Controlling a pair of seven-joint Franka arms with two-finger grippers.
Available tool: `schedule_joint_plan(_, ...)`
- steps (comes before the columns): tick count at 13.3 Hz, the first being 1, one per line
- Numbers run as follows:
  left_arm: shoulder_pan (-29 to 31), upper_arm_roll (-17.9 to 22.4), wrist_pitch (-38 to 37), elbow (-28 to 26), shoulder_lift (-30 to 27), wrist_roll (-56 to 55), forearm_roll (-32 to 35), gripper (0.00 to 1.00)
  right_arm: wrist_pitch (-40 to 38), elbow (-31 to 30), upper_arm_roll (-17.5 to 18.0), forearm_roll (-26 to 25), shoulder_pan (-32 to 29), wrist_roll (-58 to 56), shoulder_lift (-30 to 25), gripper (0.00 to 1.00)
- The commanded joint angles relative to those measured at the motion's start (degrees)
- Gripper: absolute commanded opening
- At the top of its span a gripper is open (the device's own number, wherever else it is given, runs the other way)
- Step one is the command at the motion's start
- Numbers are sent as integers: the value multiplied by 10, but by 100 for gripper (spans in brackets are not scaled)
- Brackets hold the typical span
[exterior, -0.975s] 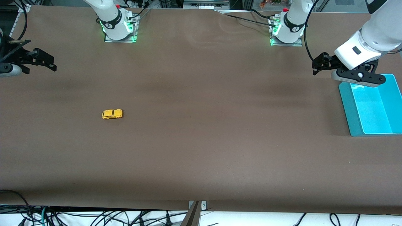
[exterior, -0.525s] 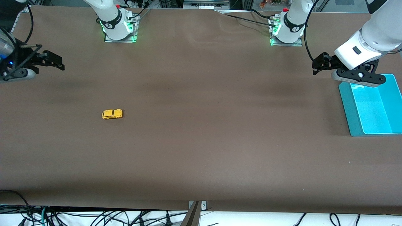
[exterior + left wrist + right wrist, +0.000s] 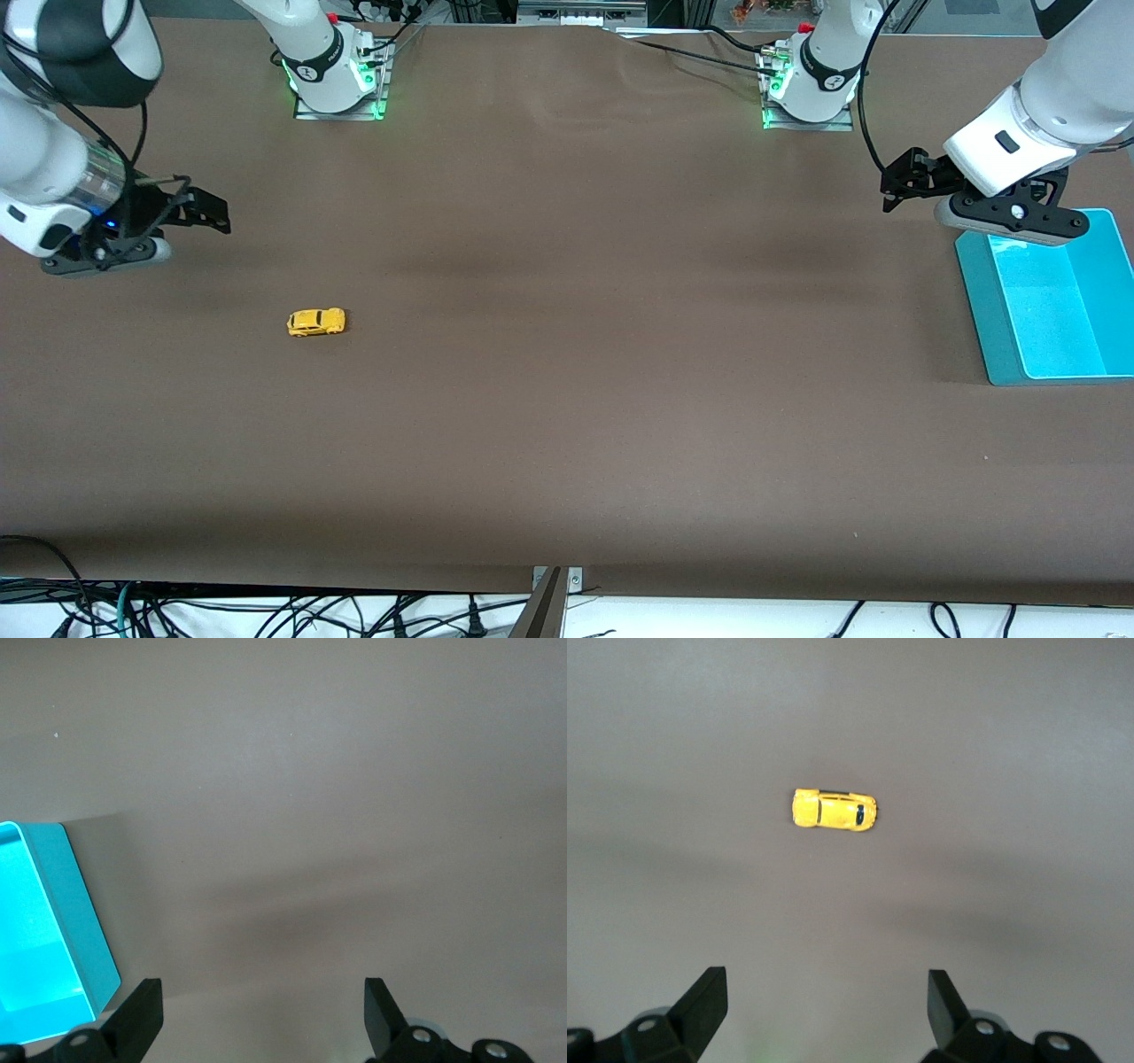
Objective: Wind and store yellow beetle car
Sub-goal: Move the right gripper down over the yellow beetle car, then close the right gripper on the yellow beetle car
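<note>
The yellow beetle car (image 3: pixel 316 322) stands on its wheels on the brown table (image 3: pixel 567 399), toward the right arm's end. It also shows in the right wrist view (image 3: pixel 834 810). My right gripper (image 3: pixel 208 213) is open and empty, up in the air over bare table near that end, apart from the car; in its wrist view (image 3: pixel 826 1010) the car lies ahead of the open fingers. My left gripper (image 3: pixel 899 182) is open and empty over the table beside the bin; its wrist view (image 3: pixel 263 1014) shows bare table between the fingers.
A turquoise bin (image 3: pixel 1050 297) stands at the left arm's end of the table, empty as far as I see; its corner shows in the left wrist view (image 3: pixel 53 930). The two arm bases (image 3: pixel 337 75) (image 3: pixel 811 84) stand along the table's edge by the robots.
My right arm has swung in from the table's end toward the car, its gripper coming lower in the front view. The car and the left arm have not moved.
</note>
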Motion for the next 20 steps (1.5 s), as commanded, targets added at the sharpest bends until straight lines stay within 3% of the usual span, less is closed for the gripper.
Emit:
schedule_joint_plan(1,-4,-1,-12,13,1,-5,20,100,100,-81,18,5,-2,-9,-6,100)
schedule_joint_plan(5,-4,-1,-12,13,1,-5,19,100,279,-190,24,5,-3,-84,17,100)
schedule_joint_plan(13,0,0,-15,13,1,-3,20,100,423,-208,26,10,-7,-598,141,100)
schedule_joint_plan(20,2,1,-17,13,1,-1,20,100,496,-208,45,23,-10,-706,196,100)
